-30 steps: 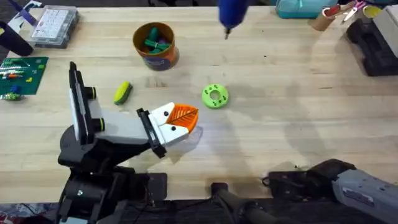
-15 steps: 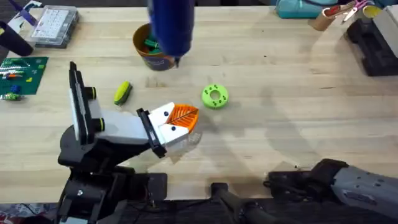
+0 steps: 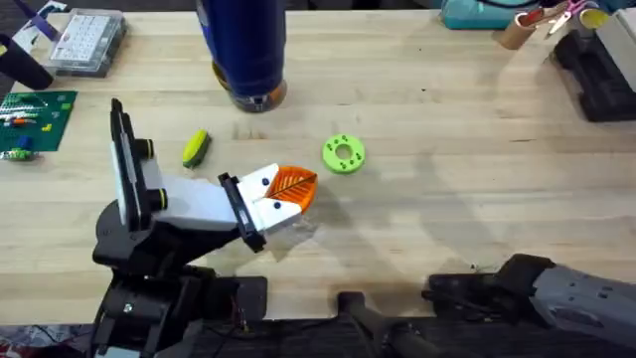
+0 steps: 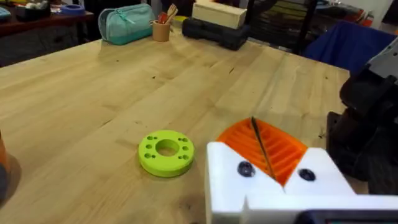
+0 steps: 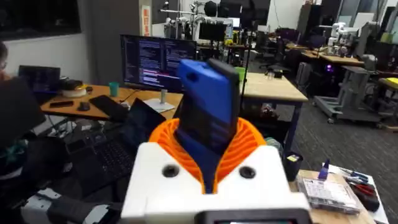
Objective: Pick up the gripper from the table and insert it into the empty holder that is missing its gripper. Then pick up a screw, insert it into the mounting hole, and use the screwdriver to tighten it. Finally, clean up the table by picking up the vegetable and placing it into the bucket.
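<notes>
**Risk check: screwdriver carried high, bit not yet at mounting hole**

Right gripper [image 5: 208,155] clamped on screwdriver [image 5: 208,106], orange pads on both sides of the blue body. In overhead, screwdriver [image 3: 243,45] looms large at 12 o'clock of the table [image 3: 477,169], hiding most of the bucket [image 3: 262,96].

Gripper finger [image 3: 291,185] seated on the holder [image 3: 189,204], at about 6 o'clock from the screwdriver. Left gripper [image 4: 261,134] pads appear pressed together along a thin dark seam, nothing between them. Dark dots visible on the white block; cannot tell whether a screw sits in any.

Vegetable [image 3: 196,147] lying at 10 o'clock of the finger, lime ring [image 3: 344,154] at 2 o'clock, both apart from it.

Likely failure modes:
- Bit missing the hole on descent, skating across the white block; cause: small target, long tool.
- Screwdriver slipping or tilting in the pads under axial push.
- Tool body clipping the bucket rim while passing over it.
- Side load knocking the finger askew if not yet fastened.
</notes>
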Controlling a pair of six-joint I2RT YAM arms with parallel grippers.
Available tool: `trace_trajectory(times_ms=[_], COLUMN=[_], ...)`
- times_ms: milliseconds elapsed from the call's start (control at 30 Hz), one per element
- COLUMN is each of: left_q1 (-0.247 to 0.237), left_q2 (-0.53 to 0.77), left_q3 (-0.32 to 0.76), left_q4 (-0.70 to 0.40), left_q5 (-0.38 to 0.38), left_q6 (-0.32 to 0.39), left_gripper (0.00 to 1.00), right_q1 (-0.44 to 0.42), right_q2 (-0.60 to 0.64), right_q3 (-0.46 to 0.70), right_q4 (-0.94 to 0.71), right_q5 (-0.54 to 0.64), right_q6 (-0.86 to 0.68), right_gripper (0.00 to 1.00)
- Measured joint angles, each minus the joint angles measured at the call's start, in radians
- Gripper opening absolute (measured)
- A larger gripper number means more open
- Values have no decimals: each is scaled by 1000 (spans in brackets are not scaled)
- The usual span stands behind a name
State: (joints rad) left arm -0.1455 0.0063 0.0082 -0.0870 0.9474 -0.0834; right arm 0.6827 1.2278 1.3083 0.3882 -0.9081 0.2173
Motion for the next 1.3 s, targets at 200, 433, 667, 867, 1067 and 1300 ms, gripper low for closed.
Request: trace_trajectory(times_ms=[200,433,667,867,1067,1300], left_q1=[0,0,0,0,0,0], left_q2=[0,0,0,0,0,0], left_q3=[0,0,0,0,0,0], left_q4=[0,0,0,0,0,0], left_q5=[0,0,0,0,0,0], left_q6=[0,0,0,0,0,0], left_gripper=[18,18,18,18,18,18], right_q1=[6,40,68,72,72,71], right_q2=[4,35,35,35,35,36], right_q3=[0,-1,-102,-261,-302,-303], right_q4=[-8,-20,216,356,336,236], right_q5=[-8,-33,-33,-35,-64,-74], right_q6=[0,-6,6,45,23,-57], right_gripper=[50,52,50,52,50,51])
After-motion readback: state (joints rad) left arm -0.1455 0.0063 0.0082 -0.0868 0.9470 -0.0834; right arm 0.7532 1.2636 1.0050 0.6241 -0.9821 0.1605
